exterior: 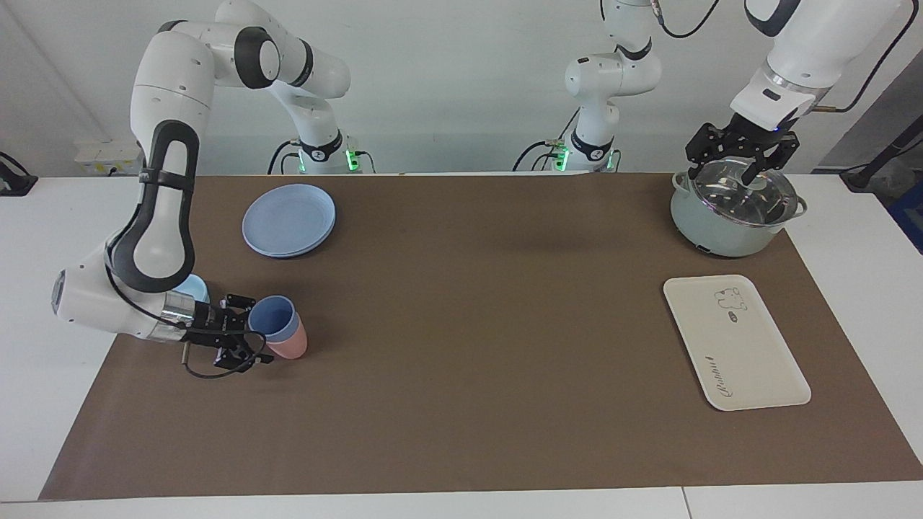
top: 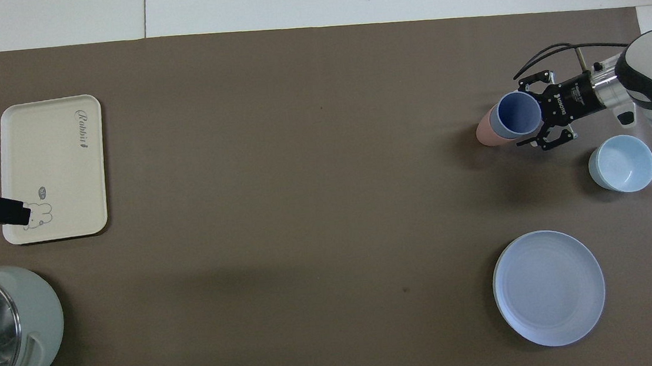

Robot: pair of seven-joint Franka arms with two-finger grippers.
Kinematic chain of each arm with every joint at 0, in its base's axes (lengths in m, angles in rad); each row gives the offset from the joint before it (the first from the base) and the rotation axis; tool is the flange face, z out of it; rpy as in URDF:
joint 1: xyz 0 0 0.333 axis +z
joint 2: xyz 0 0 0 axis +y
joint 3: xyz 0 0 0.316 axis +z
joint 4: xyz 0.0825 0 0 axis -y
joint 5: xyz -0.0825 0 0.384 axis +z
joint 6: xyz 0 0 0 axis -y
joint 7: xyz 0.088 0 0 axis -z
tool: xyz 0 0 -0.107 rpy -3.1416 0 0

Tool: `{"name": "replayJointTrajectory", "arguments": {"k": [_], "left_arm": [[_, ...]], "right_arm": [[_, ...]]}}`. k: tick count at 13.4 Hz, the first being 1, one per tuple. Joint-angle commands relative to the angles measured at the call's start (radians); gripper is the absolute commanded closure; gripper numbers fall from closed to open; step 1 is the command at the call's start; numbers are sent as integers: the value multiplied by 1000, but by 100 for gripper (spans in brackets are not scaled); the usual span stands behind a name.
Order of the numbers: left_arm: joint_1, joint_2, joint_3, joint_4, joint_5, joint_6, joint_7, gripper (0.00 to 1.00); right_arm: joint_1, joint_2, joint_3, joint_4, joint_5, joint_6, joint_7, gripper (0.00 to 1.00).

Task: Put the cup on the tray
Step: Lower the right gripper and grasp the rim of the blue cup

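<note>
The periwinkle-blue cup [exterior: 272, 318] stands nested in a salmon-pink tumbler [exterior: 291, 347] near the right arm's end of the table; it also shows in the overhead view [top: 516, 115]. My right gripper [exterior: 242, 329] reaches in slanting down at the cup's rim height, with one finger on each side of the cup, spread wide; in the overhead view [top: 534, 112] a slight gap shows beside the cup. The cream tray [exterior: 750, 360] lies empty at the left arm's end [top: 47, 166]. My left gripper [exterior: 725, 173] hangs open high up near the tray and waits.
A pale green pot [exterior: 728, 234] with a glass lid stands nearer to the robots than the tray. A light-blue bowl [top: 621, 163] sits beside the right gripper, nearer to the robots. A round blue plate [top: 549, 287] lies nearer still.
</note>
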Motion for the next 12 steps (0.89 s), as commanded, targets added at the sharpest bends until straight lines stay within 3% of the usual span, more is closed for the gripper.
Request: {"name": "replayJointTrajectory", "arguments": {"k": [1,3,5,9,12], "left_arm": [[10,-8,-3,-6,-7,-13,-8,0],[10,-9,-3,-6,-7,-13,-8,0],[10,-9,-3,-6,-7,-13,-8,0],[10,-9,-3,-6,-7,-13,-8,0],[10,-8,-3,-6,-8,-13,-8,0]], "right_arm": [[-8,-39,8,-58,44,-4,14,5],[-7,-42,8,-69,72,-8,8,8],[-5,-44,14,-72,92,-11,8,19],[7,-53,22,-75,112,-31,6,100],[51,-105,21,-91,119,-30,44,100]]}}
